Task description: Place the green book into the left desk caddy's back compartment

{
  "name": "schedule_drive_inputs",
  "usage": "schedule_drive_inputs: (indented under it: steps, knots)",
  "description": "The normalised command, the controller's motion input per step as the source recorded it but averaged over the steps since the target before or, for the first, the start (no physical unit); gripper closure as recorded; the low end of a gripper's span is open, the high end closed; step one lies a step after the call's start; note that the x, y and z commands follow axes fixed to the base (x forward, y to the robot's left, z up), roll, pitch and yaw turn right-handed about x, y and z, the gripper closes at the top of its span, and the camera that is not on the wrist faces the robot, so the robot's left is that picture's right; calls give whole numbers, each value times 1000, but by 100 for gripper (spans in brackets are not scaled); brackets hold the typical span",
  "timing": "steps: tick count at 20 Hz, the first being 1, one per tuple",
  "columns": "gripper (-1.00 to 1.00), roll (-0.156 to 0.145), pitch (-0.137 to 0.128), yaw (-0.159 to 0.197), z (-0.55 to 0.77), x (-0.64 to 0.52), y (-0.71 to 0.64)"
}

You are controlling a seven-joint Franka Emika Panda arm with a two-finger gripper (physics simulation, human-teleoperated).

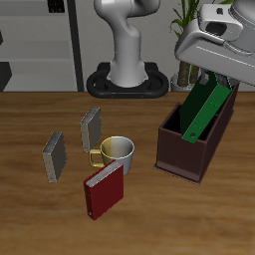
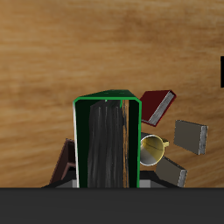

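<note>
**Green book held tilted over the caddy**

Taking the mug (image 1: 118, 151) as the landmark: nearest the bench's front edge, just in front of the mug, the dark red book (image 1: 105, 191) stands upright on the wooden bench (image 1: 40, 219). The mug is cream with a yellow handle. 2 grey books stand close to it, 1 (image 1: 53, 156) off to the handle side and 1 (image 1: 91, 128) just behind it.

On the mug's other side, a little farther back, sits the left desk caddy (image 1: 189, 149), a dark brown box with a black inside. The green book (image 1: 206, 108) leans at a slant above it, its lower end dipping below the caddy's rim at the front compartment; whether it touches the bottom cannot be told.

The gripper (image 1: 221, 72) is pinching the green book's upper end. In the wrist view the green cover (image 2: 105, 98) wraps the dark page block.

Farthest back stands the robot's base (image 1: 127, 75).
</note>
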Motion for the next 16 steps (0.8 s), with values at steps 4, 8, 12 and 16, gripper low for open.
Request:
schedule_drive_inputs:
  steps: [4,8,12,16]
  knots:
    - [100,-9,-9,2,-69,-14,-46]
    - [100,-25,-10,-48,-160,-73,-2]
    - [100,-7,-6,22,-127,-156,131]
    - [100,-14,-20,40,-19,-242,80]
